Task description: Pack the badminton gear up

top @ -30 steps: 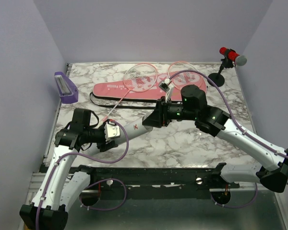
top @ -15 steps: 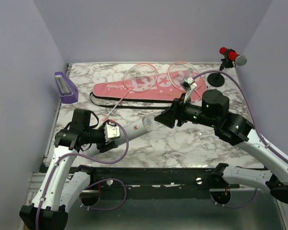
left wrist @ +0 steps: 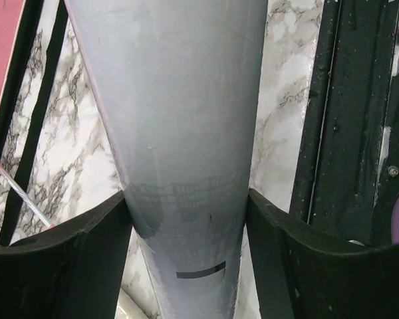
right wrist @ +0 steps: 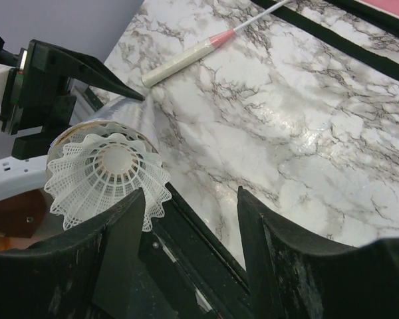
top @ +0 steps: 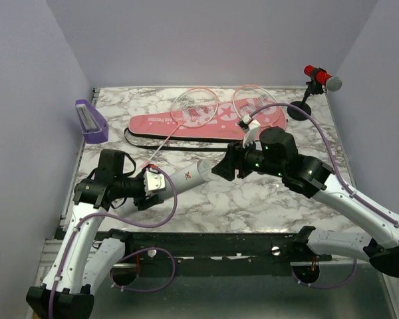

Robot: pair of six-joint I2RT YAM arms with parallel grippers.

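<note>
You brought your right hand (right wrist: pixel 189 219) back and spread it wide, shuttlecock (right wrist: pixel 106 169) at the mouth of the tube (left wrist: pixel 179 119) clamped by your left hand (left wrist: pixel 186 199); next called for pushing it in.

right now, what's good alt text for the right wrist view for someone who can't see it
A white shuttlecock sits at the open mouth of the tube, skirt toward the camera, just beside the open right gripper. Beyond, a racket handle lies on the marble table.
</note>
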